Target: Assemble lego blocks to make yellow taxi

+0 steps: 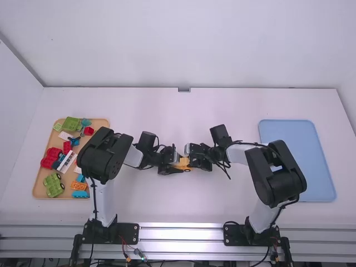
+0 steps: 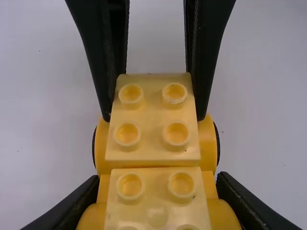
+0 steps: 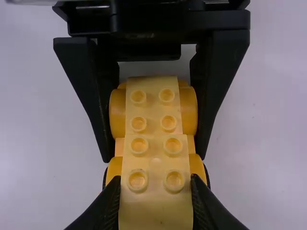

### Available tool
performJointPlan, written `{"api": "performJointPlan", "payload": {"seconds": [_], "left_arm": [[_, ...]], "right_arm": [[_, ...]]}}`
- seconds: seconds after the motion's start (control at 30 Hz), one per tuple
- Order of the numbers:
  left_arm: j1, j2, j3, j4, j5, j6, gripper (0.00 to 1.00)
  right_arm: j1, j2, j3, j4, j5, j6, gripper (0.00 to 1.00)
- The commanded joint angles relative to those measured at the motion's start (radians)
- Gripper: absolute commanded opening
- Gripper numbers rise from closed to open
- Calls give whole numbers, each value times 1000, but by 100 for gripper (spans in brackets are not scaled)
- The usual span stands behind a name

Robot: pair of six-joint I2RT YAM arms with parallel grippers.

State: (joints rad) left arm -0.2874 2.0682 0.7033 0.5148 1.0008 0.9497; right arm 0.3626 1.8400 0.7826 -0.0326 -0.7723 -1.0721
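While the left gripper (image 1: 177,163) faces the right gripper (image 1: 191,159) across a short gap, the fingers of both bear on one small toy car in yellow plastic (image 1: 183,165). The right fingers pinch a pale yellow, boxy plastic block with four round studs on top (image 3: 156,163), one finger against each side of it. The left fingers grip the deeper yellow plastic chassis with rounded sides (image 2: 206,143), one finger along each flank. Between the left fingers, on top of the chassis, lies a pale yellow, flat studded plastic section (image 3: 153,111); the boxy block adjoins its end nearer the right fingers. Just beside the right fingertips, a thin dark round wheel (image 2: 218,143) edges the chassis.

Under both sets of fingers spreads a smooth white table (image 1: 183,111). Well apart from the left fingers, behind that gripper, a tan rectangular tray with rounded corners (image 1: 36,190) holds a green boxy plastic piece (image 1: 72,124), a red plastic piece (image 1: 50,160), a white bar-shaped striped piece (image 1: 67,162), a green wheeled plastic piece (image 1: 54,184), an orange plastic piece (image 1: 78,186) and a blue oblong block (image 1: 80,194). Well apart from the right fingers, behind that gripper, lies a light blue rectangular tray with rounded corners (image 1: 311,161).
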Motion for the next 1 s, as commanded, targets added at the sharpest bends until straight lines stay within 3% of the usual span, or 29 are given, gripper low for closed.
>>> {"api": "performJointPlan", "payload": {"seconds": [0.0, 0.07, 0.13, 0.23, 0.4, 0.47, 0.5, 0.53, 0.57, 0.97], "left_arm": [[-14, 10, 16, -2, -25, -18, 56], [-14, 10, 16, -2, -23, -18, 57], [-14, 10, 16, -2, -23, -18, 57], [-14, 10, 16, -2, -23, -18, 57], [-14, 10, 16, -2, -23, -18, 57], [-14, 10, 16, -2, -23, -18, 57], [-14, 10, 16, -1, -23, -18, 57], [-14, 10, 17, -1, -23, -18, 57], [-14, 10, 16, -1, -23, -18, 57], [-14, 10, 16, -1, -23, -18, 56]], "right_arm": [[18, -3, 7, -12, -16, -1, 16], [18, -3, 7, -4, -21, -1, 39], [18, -3, 7, 6, -44, -2, 43], [7, -8, 7, 30, -101, -1, 81], [-57, -74, 11, 20, -283, -26, 86], [-81, -95, 9, 26, -332, -32, 73], [-95, -105, 9, 28, -329, -26, 36], [-98, -107, 9, 25, -317, -23, 11], [-98, -106, 9, 19, -303, -24, 0], [-3, 26, 10, -3, -15, 55, 0]]}}
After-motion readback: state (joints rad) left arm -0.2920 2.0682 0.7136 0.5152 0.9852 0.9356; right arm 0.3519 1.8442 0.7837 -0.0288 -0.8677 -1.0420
